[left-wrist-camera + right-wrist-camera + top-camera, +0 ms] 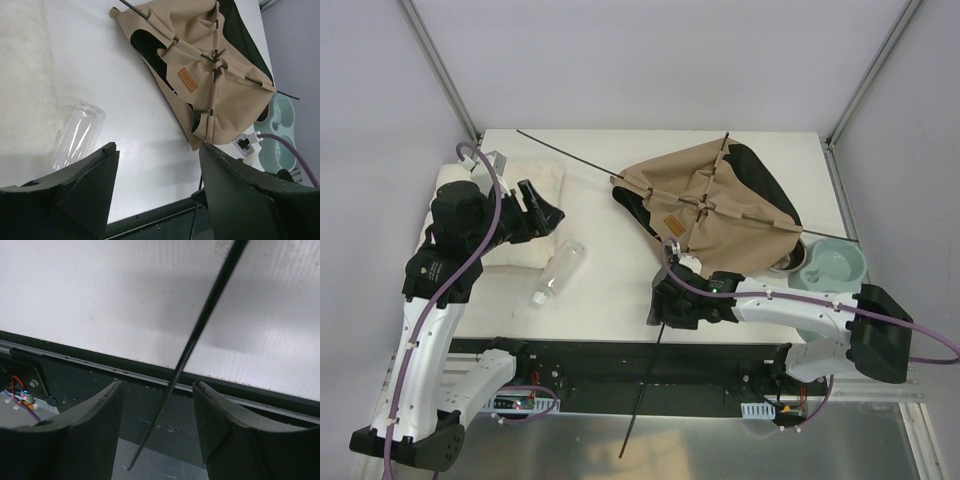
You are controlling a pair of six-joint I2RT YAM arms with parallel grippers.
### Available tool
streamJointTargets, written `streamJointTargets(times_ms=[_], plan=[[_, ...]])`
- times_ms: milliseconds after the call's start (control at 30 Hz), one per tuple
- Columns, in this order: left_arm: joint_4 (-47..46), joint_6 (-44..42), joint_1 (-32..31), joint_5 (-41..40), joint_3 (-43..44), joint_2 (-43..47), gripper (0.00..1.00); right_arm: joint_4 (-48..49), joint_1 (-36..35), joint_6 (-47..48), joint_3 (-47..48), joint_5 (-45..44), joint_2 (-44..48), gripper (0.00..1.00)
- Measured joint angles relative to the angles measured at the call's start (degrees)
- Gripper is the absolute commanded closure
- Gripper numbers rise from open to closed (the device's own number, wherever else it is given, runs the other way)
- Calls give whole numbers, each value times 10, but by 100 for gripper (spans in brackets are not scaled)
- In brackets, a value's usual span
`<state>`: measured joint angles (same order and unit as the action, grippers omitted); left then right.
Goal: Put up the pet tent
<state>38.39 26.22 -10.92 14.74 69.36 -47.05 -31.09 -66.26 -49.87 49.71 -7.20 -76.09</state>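
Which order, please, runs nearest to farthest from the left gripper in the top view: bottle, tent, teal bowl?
1. Bottle, close by, on the left side.
2. Tent, centre-right of the table.
3. Teal bowl, far right edge.

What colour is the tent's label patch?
The label patch is orange-brown, clearest in the left wrist view.

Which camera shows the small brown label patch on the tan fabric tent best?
Left wrist: the small brown label patch sits large and unobstructed on the tan fabric tent. Top external shows it tiny; right wrist misses it entirely.
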Motion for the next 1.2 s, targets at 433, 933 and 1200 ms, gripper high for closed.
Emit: streamJointTargets(times_ms=[433,933,1200], plan=[[0,4,0,-3,-2,-33,34,94,-19,-62,-25,-7,-45,93],[-11,5,0,-3,-4,-44,34,-61,2,-68,84,-11,-33,100],[-30,9,0,-3,-4,-64,34,-181,58,-24,175,-2,-1,100]])
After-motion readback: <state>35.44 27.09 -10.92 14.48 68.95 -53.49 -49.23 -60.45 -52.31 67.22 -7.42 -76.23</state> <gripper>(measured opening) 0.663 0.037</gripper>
